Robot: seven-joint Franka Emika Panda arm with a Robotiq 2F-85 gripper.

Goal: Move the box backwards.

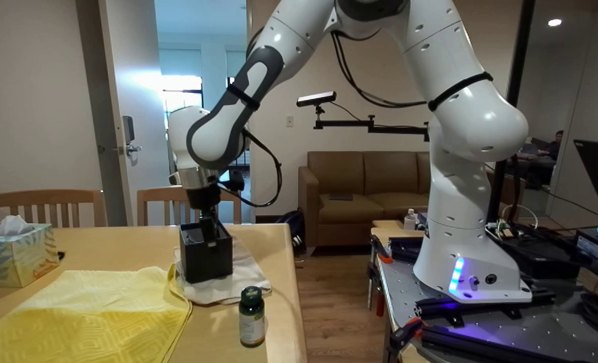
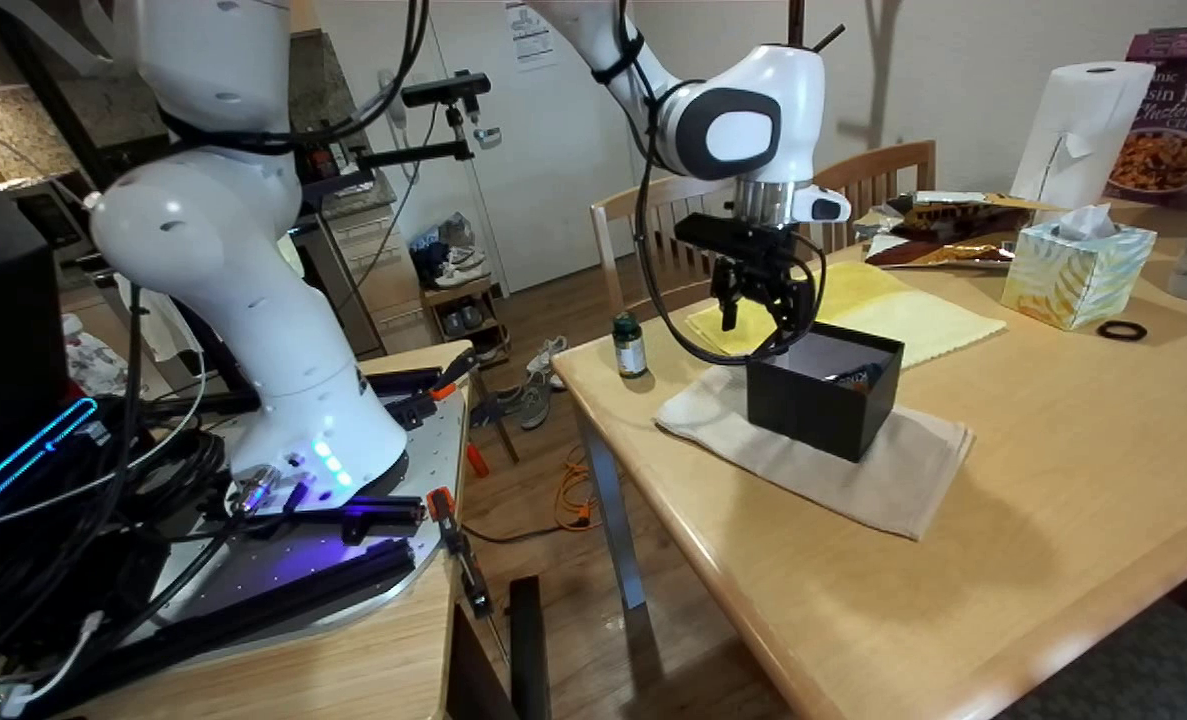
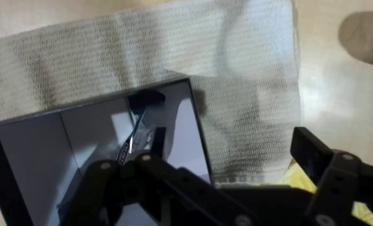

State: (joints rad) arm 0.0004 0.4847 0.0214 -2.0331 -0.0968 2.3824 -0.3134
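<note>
Farthest left in an exterior view, a patterned tissue carton (image 1: 14,259) is found on the wooden surface (image 1: 279,257), a white tissue (image 1: 14,225) seen poking from its top. To its right a yellow cloth (image 1: 92,312) is spread, its edge met by a beige cloth (image 1: 251,280). On that beige cloth the black box (image 1: 210,264) is set upright with its top uncovered, and by the wrist view a partly hidden, lettered packet (image 3: 122,153) is contained in it. At its rim the pincer (image 3: 229,141) is pointed downward, its fingers (image 3: 309,149) spread well apart: one is seen over the box's interior, the other outside, with a side wall of the box placed between them. Whether that wall is touched by the inner finger cannot be told. Farther right, a dark green bottle (image 1: 252,322) with a pale label is stood upright near the surface's edge, apart from the pincer. Beyond it a brown sofa (image 1: 349,201) is seen in the background, and at the right the arm's white base (image 1: 441,259) is mounted on a grey perforated plate (image 1: 404,287), blue lights (image 1: 456,275) shown on its side.
</note>
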